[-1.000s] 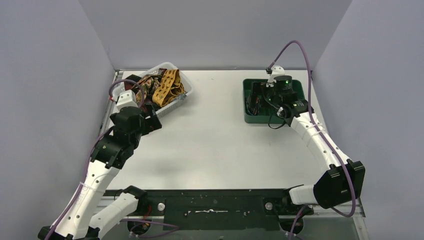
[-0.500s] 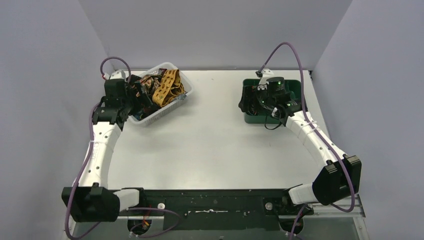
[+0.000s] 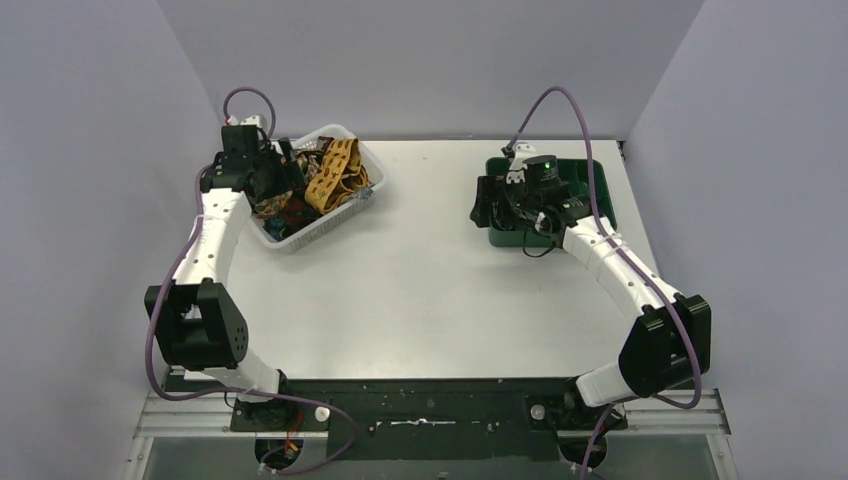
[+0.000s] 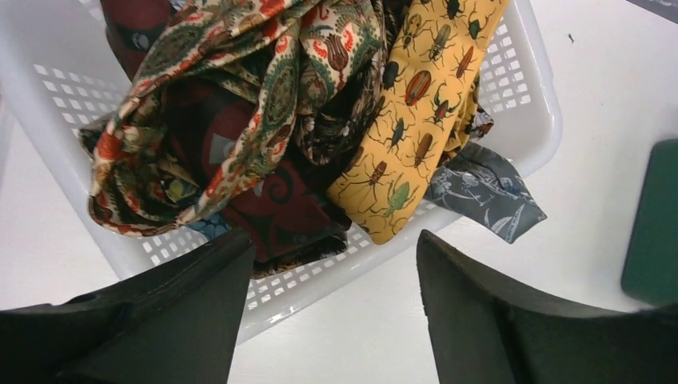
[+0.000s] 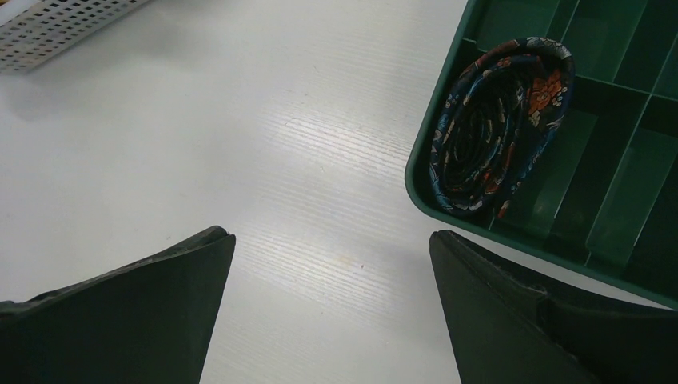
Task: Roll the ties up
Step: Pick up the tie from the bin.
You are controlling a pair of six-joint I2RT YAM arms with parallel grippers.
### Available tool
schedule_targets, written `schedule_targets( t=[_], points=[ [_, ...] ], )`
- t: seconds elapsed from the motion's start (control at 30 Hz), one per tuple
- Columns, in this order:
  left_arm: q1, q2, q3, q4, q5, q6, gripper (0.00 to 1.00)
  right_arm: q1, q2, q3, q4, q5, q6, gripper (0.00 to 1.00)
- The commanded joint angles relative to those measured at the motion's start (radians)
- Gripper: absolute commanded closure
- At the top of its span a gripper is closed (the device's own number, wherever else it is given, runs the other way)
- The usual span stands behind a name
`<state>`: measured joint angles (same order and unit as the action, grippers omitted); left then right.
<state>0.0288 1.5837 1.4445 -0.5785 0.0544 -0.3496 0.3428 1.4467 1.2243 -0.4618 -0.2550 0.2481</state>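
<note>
A white perforated basket at the back left holds loose ties: a mustard yellow beetle-print tie, a dark red tie, a brown-orange multicolour tie and a grey tie hanging over the rim. My left gripper is open and empty above the basket's wall. A dark blue flowered tie lies coiled in the green tray. My right gripper is open and empty over bare table just left of that tray.
The green divided tray stands at the back right, the basket at the back left, with white table between them. Grey walls close in the left, back and right sides. Purple cables arch above both wrists.
My left arm has swung back and down to the basket's left side. My right gripper has moved left, off the green tray to its left edge.
</note>
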Motion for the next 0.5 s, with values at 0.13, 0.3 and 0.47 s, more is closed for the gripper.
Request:
schedule_targets(
  t=[0.13, 0.3, 0.47],
  points=[
    [0.123, -0.027, 0.035, 0.016, -0.027, 0.045, 0.17, 0.009, 0.023, 0.057, 0.017, -0.004, -0.001, 0.0],
    [0.227, -0.018, 0.0, 0.055, 0.069, 0.091, 0.16, 0.01, 0.038, 0.067, 0.011, -0.009, -0.003, 0.0],
    [0.243, 0.074, 0.083, 0.027, 0.164, 0.189, 0.16, 0.011, 0.045, 0.069, 0.006, -0.01, -0.006, 0.0]
  ],
)
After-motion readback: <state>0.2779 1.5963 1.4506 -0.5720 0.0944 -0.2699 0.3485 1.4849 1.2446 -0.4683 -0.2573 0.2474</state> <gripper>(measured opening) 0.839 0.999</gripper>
